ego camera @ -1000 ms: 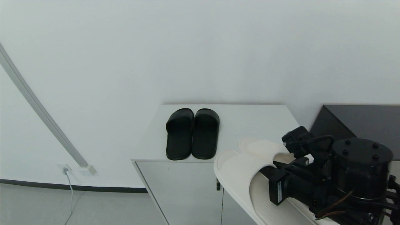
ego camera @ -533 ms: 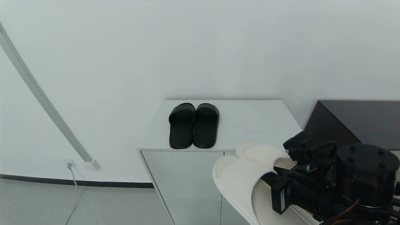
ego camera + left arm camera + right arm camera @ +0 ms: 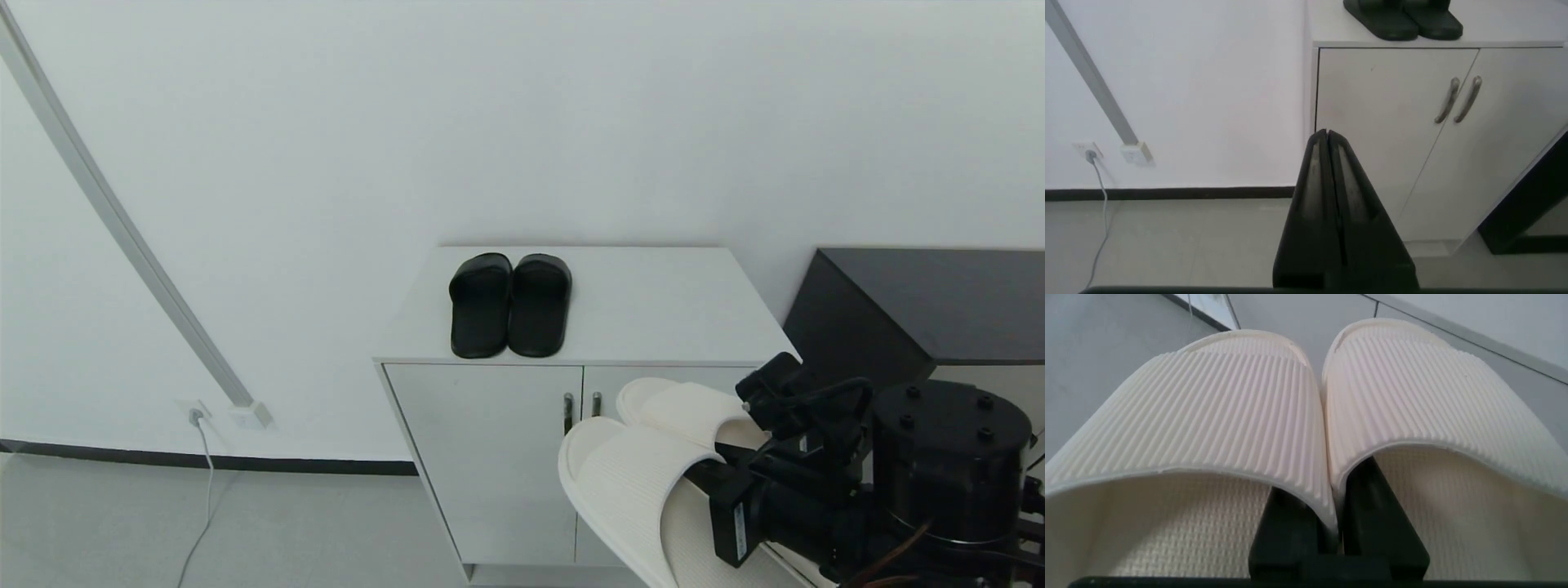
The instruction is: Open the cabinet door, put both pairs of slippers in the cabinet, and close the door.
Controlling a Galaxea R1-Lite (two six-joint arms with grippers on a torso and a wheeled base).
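Right gripper [image 3: 1335, 508] pinches the white slippers [image 3: 645, 482] by their adjoining inner straps, in front of the cabinet [image 3: 490, 457], which has both doors shut. Black slippers [image 3: 510, 304] sit at its top's front edge. Left gripper [image 3: 1328, 143] is pressed together above open floor [image 3: 1192, 245].

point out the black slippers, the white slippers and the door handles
black slippers [image 3: 482, 304]: head view, strap of one of the pair
white slippers [image 3: 629, 474]: head view, ribbed strap of the nearer one
door handles [image 3: 1444, 100]: left wrist view, middle of one bar
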